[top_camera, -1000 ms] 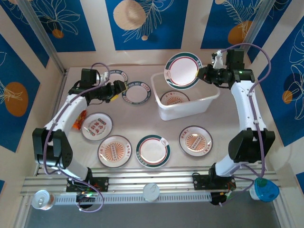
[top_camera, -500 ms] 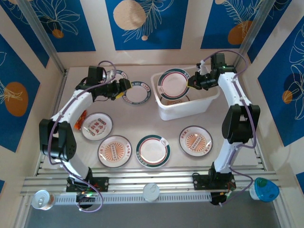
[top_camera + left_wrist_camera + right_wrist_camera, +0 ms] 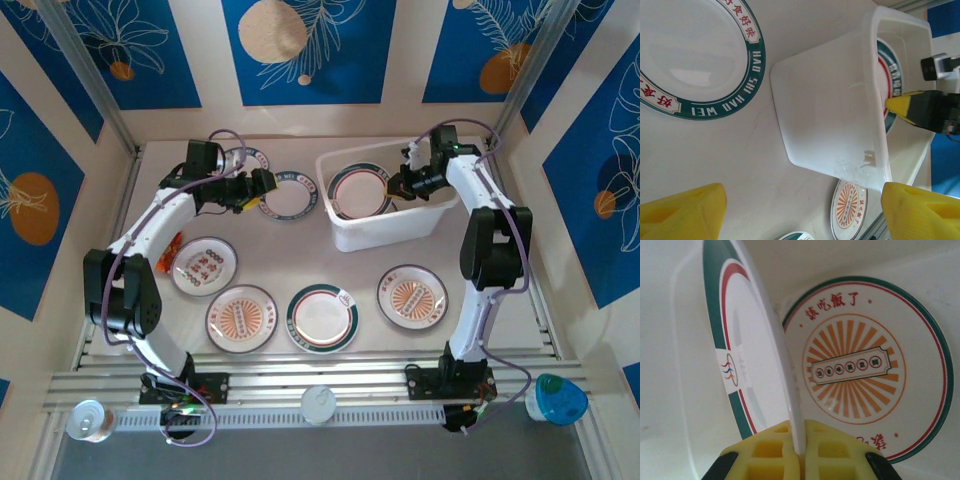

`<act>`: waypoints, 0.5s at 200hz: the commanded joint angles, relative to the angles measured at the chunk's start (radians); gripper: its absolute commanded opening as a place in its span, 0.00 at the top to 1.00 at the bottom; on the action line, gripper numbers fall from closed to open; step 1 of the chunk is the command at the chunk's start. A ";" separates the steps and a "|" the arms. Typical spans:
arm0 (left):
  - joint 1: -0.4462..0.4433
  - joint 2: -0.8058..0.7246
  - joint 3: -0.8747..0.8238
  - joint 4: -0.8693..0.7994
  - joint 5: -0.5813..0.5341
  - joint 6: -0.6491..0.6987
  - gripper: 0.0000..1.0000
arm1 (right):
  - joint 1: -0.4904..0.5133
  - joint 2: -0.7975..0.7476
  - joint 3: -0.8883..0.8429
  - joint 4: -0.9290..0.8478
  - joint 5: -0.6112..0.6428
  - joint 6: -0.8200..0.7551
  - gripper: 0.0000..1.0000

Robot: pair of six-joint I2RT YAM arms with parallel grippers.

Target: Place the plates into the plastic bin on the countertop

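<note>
Green-rimmed plate [image 3: 360, 190] has lowered into bin [image 3: 395, 232], tilted edgewise.

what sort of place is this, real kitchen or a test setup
Probably a staged robot test cell, not a real kitchen: a countertop boxed in by blue printed wall panels, a metal rail along its near edge, and plates laid out near a plastic bin.

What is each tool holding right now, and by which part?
The right tool pinches the green-rimmed plate by its rim, tilted inside the plastic bin above an orange-centred plate. The left tool is open, holding nothing.
</note>
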 commanded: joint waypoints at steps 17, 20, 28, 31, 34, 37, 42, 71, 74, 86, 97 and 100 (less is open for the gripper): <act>-0.003 -0.024 -0.014 -0.023 0.000 0.021 0.20 | 0.013 0.083 0.100 -0.070 -0.021 -0.066 0.93; -0.003 -0.026 -0.015 -0.024 0.000 0.020 0.20 | 0.014 0.090 0.107 -0.077 -0.017 -0.070 0.93; -0.002 -0.028 -0.017 -0.027 -0.003 0.022 0.20 | 0.013 0.103 0.115 -0.090 -0.006 -0.078 0.92; -0.003 -0.028 -0.018 -0.030 -0.004 0.024 0.20 | 0.014 0.106 0.117 -0.093 -0.002 -0.079 0.91; -0.003 -0.029 -0.019 -0.032 -0.005 0.025 0.20 | 0.013 0.107 0.117 -0.094 0.003 -0.079 0.90; -0.002 -0.029 -0.019 -0.035 -0.006 0.026 0.20 | 0.013 0.109 0.116 -0.094 0.008 -0.078 0.88; -0.003 -0.029 -0.019 -0.037 -0.007 0.027 0.20 | 0.014 0.108 0.113 -0.092 0.017 -0.076 0.86; -0.002 -0.036 -0.022 -0.042 -0.009 0.027 0.19 | 0.022 0.092 0.106 -0.087 0.059 -0.078 0.68; -0.003 -0.037 -0.022 -0.043 -0.009 0.027 0.19 | 0.022 0.091 0.109 -0.091 0.060 -0.080 0.66; -0.002 -0.040 -0.024 -0.045 -0.011 0.029 0.19 | 0.027 0.085 0.122 -0.104 0.075 -0.083 0.57; -0.002 -0.046 -0.029 -0.047 -0.015 0.028 0.19 | 0.032 0.076 0.130 -0.113 0.103 -0.089 0.50; -0.002 -0.048 -0.030 -0.047 -0.018 0.027 0.19 | 0.035 0.073 0.131 -0.115 0.109 -0.089 0.47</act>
